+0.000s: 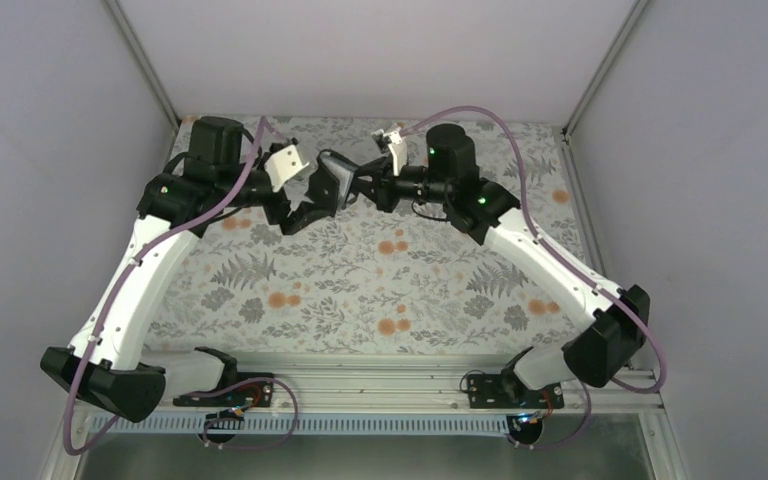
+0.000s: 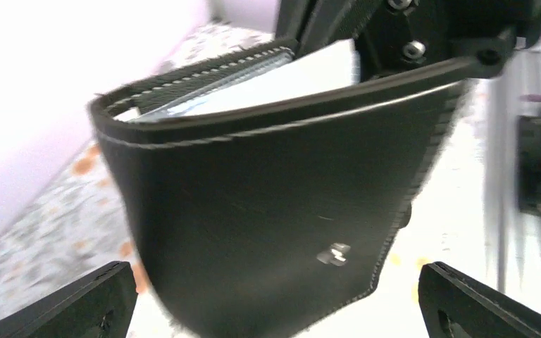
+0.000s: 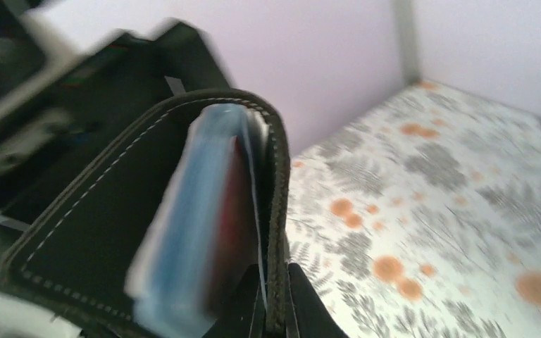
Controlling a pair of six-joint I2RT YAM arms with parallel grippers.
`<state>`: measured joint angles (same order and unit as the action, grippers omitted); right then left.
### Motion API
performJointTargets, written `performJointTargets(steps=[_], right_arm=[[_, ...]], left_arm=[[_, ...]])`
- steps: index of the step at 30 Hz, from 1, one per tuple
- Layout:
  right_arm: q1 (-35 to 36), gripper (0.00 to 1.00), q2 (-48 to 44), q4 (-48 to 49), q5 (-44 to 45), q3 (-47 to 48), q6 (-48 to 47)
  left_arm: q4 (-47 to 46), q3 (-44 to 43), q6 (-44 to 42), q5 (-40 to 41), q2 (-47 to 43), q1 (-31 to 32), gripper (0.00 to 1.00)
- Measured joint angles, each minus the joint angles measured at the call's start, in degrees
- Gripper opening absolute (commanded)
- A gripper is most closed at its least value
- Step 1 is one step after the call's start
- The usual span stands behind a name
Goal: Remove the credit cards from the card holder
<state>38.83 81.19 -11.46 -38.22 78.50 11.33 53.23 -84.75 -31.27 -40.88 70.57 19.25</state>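
right gripper (image 3: pixel 271 299): dark fingers pressed together on one flap of the card holder (image 2: pixel 268 211), bottom centre of the right wrist view; the flap's stitched edge rises from between them.
left gripper (image 2: pixel 276 273): spread wide. Its black fingers (image 2: pixel 91 303) sit in the bottom corners of the left wrist view with the holder between them. A gap shows at the right-hand finger; contact at the other cannot be told.
card holder, place: held in the air over the far middle of the table (image 1: pixel 360 290), upper centre of the top view, between the two wrists.
card holder, material: smooth, dark, leather-like outer skin; thick rolled edge with pale stitching; folded to a narrow, bowed V. Small shiny metal fitting (image 2: pixel 334 255) low on the outer face.
credit cards (image 3: pixel 208 243): inside the fold, seen edge-on and blurred. A blue card (image 3: pixel 183 232) lies next to a red card (image 3: pixel 234 204); both are thin and flat.
lining: a pale sheet shows at the mouth of the fold, top of the left wrist view.
table cover: matte cloth printed with grey ferns and orange flowers.
surroundings: pale lilac walls; aluminium rail (image 1: pixel 380 385) at the near edge; lilac cables (image 1: pixel 520 150) looping off both arms.
in the way: the left arm's wrist, blurred, fills the upper left of the right wrist view; black screwed hardware covers the holder's top right corner in the left wrist view.
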Motion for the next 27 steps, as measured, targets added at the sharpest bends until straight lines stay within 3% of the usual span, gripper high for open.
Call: performJointTargets(steps=[5,8,18,27], right_arm=[[0.04,0.04,2.49,-3.91,12.7,0.59,8.17],[0.15,0.04,2.82,-3.65,15.34,0.52,11.65],[1.09,0.04,4.72,-0.44,15.37,0.66,17.07],[1.27,0.04,7.52,3.37,10.03,2.64,20.65]], left_arm=[[-4.79,2.21,3.15,11.45,-0.17,-0.07,1.0],[-5.4,2.97,4.0,14.84,0.57,-0.13,1.0],[-8.31,2.32,8.07,15.85,3.32,-0.11,1.0],[-8.83,1.57,9.27,19.87,6.23,2.36,1.0]])
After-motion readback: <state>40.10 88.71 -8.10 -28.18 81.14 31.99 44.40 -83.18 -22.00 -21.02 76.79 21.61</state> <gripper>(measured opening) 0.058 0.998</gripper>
